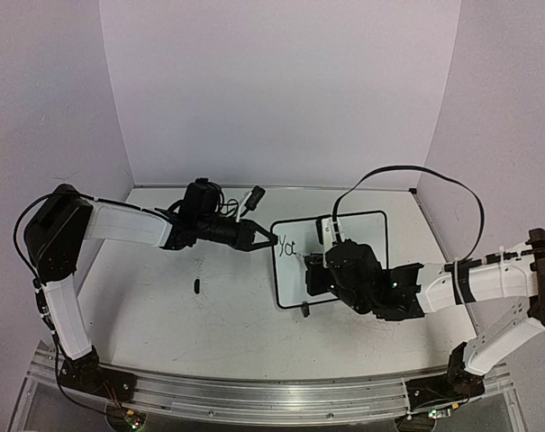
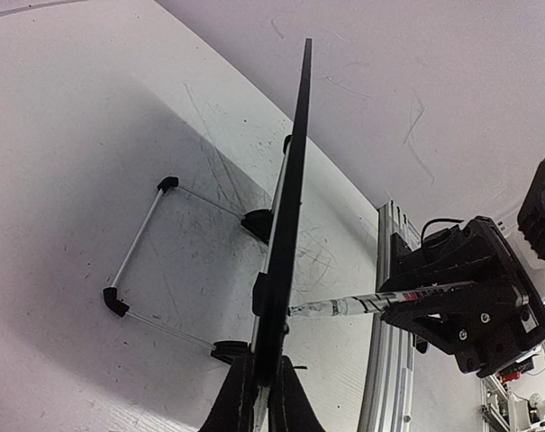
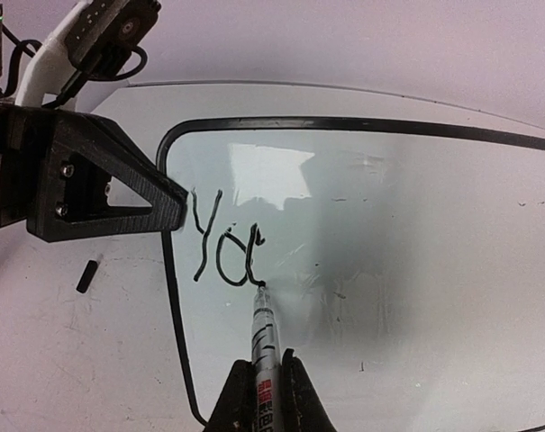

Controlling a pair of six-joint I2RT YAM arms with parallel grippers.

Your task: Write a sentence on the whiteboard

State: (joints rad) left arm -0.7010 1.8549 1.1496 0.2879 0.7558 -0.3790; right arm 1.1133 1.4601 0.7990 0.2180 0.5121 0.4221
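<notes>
Whiteboard, small white rectangle, thin black frame, stands three o'clock of table centre. We see left gripper clamping its nine-o'clock edge, right gripper pinching a silver marker; overpressing could tip it.

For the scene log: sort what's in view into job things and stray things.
Job: whiteboard, clamped at its edge by the left gripper; marker, held by the right gripper, tip on the board.
Stray: small black piece on the table.

The right hand hides the whiteboard's lower right part.
</notes>
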